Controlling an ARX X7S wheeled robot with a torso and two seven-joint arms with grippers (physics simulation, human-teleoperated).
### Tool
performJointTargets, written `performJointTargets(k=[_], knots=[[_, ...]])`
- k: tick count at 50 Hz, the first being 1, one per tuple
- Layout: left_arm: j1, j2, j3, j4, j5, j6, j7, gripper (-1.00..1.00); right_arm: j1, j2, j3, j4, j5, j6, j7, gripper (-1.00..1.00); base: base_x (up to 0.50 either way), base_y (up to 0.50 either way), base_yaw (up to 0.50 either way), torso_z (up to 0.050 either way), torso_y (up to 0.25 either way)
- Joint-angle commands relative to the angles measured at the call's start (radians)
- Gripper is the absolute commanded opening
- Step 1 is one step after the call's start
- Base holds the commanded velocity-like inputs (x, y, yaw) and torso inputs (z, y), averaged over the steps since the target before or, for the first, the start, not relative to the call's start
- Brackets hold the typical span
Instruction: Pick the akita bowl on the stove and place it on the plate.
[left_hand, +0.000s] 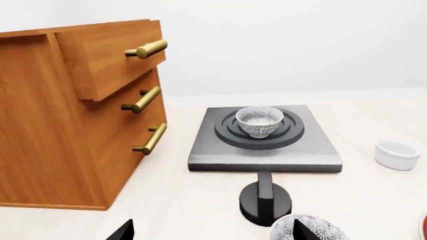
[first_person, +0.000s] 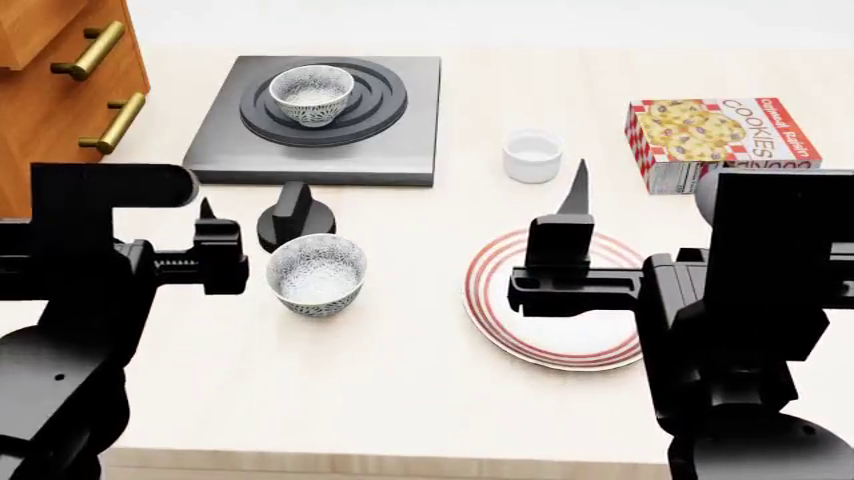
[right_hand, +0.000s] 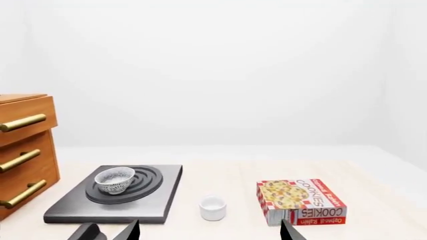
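Note:
The akita bowl (first_person: 311, 93) (left_hand: 259, 120) (right_hand: 114, 180), white with a grey-black speckle, stands upright on the ring burner of the dark grey stove (first_person: 400, 140) (left_hand: 320, 150) (right_hand: 73, 210). The red-ringed white plate (first_person: 574, 340) lies at the near right of the table. My left gripper (left_hand: 213, 234) is open and empty, short of the stove's black knob (first_person: 294, 215) (left_hand: 265, 200), with an identical second bowl (first_person: 316, 272) (left_hand: 313, 230) by one fingertip. My right gripper (right_hand: 210, 234) is open and empty above the plate, one finger (first_person: 577, 190) pointing away from me.
A wooden drawer cabinet (first_person: 54, 60) (left_hand: 67, 110) (right_hand: 20, 150) with brass handles stands left of the stove. A small plain white cup (first_person: 533, 156) (left_hand: 397, 153) (right_hand: 213, 207) sits between the stove and a cookies box (first_person: 721, 135) (right_hand: 300, 200).

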Motion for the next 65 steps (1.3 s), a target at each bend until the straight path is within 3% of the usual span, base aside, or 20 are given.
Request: performJointTargets(k=[1, 65], knots=[[-0.025, 0.015, -0.013, 0.006, -0.012, -0.031, 0.015, 1.0, 0.005, -0.016, 0.023, 0.004, -0.009, 0.0, -0.018, 1.0, 0.0, 0.0, 0.0, 0.0, 0.0], [-0.03, -0.025, 0.038, 0.002, -0.075, -0.02, -0.018, 1.0, -0.002, 0.0, 0.021, 0.02, 0.028, -0.024, 0.006, 1.0, -0.02, -0.19, 0.0, 0.0, 0.0]])
